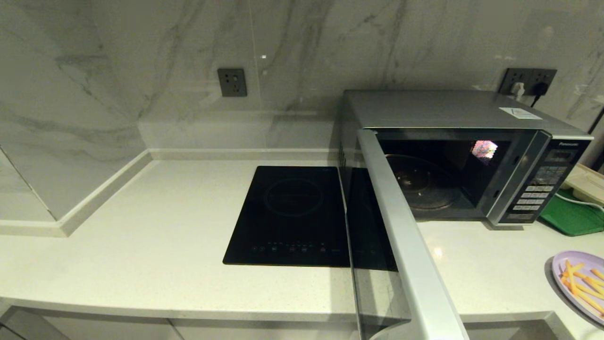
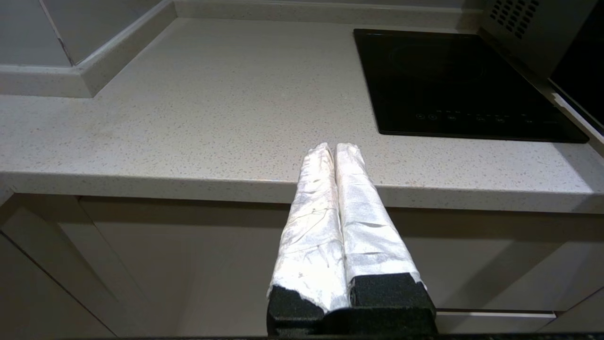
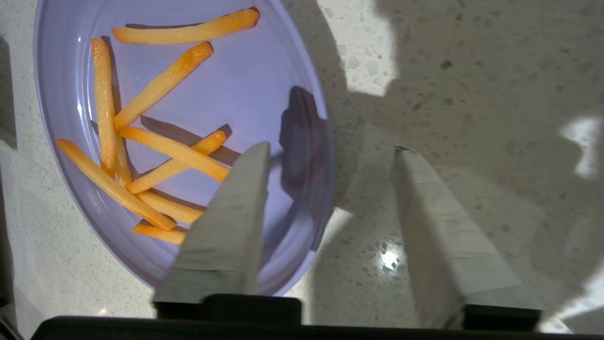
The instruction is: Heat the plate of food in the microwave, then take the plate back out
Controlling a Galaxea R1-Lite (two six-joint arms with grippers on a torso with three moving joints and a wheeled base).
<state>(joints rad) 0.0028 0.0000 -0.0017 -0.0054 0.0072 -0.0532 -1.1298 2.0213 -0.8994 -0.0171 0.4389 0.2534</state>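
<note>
The silver microwave point(image 1: 472, 156) stands at the back right with its door point(image 1: 401, 245) swung wide open toward me; the dark chamber holds only the glass turntable point(image 1: 424, 182). The lilac plate of food point(image 1: 583, 283) with orange fries lies on the counter at the far right front edge. My right gripper point(image 3: 330, 151) hovers open over the plate's rim point(image 3: 321, 156), one finger above the plate, the other above bare counter. My left gripper point(image 2: 334, 148) is shut on nothing, parked in front of the counter's front edge, left of the cooktop.
A flat black induction cooktop point(image 1: 292, 215) is set into the counter left of the microwave. A green tray point(image 1: 573, 215) lies to the right of the microwave. Marble walls close off the back and left.
</note>
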